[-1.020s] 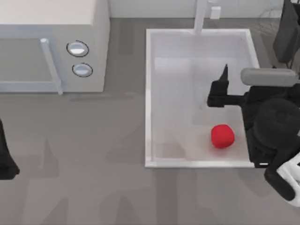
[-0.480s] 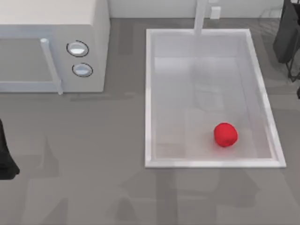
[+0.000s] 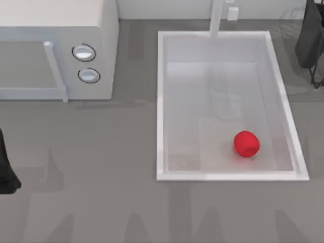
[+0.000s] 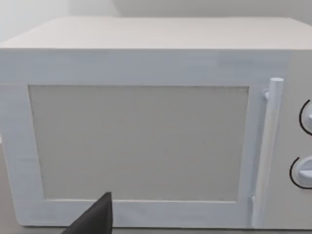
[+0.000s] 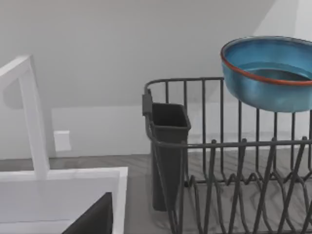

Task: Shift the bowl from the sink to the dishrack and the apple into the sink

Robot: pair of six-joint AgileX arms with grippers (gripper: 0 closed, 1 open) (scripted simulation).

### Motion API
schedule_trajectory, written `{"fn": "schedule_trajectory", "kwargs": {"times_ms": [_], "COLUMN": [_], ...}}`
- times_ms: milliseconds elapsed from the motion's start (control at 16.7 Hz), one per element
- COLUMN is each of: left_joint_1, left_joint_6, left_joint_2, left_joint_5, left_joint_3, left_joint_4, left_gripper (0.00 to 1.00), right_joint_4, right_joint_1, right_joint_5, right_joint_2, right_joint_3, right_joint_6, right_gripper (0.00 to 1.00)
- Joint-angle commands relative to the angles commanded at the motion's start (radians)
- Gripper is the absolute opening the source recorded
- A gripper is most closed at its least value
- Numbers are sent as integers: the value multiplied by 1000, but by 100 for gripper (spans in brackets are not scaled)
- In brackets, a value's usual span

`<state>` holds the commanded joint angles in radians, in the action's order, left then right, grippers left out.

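Apple (image 3: 246, 143): you'll find it lying inside the sink (image 3: 161, 106), on the basin floor toward the near right corner in the top view, touching no wall.
Sink: your white basin sits right of centre on the table (image 3: 101, 192); its faucet post (image 3: 216, 17) rises at the far rim, and shows again in the right wrist view (image 5: 34, 122) beside the basin's corner (image 5: 63, 175).
Bowl (image 5: 268, 73): your right wrist view shows it blue with a reddish-brown rim, upright, perched on the top of the dishrack (image 5: 229, 146), above the wires.
Dishrack: dark wire, just beside the sink, with a dark utensil cup (image 5: 168, 151) hung at its end nearest the sink.
Right arm (image 3: 311, 40): parked out of the top view, off past its right edge, beyond the sink's right rim. One dark finger (image 5: 95, 219) tip shows low in its wrist view; you cannot tell whether the gripper is released or clenched.
Left arm (image 3: 6, 167): parked at the left edge of the table. A dark finger (image 4: 95, 217) tip shows in its wrist view; gripper state cannot be told.
Microwave (image 3: 55, 45): white, at the far left of the table, door closed, facing your left wrist camera (image 4: 141, 141).
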<state>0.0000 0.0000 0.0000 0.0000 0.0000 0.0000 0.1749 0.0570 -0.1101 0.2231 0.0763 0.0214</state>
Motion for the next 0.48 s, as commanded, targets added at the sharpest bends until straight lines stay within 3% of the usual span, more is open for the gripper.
{"fn": "schedule_trajectory", "kwargs": {"times_ms": [240, 480], "left_joint_1": [0, 0], "left_joint_6": [0, 0], "left_joint_2": [0, 0], "left_joint_5": [0, 0], "left_joint_3": [0, 0], "left_joint_4": [0, 0], "left_gripper": [100, 100], "right_joint_4": [-148, -175], "right_joint_1": [-48, -57], "right_joint_5": [93, 110], "right_joint_2": [-191, -223], "right_joint_3": [-64, -76], "right_joint_6": [-19, -21], "right_gripper": [100, 100]}}
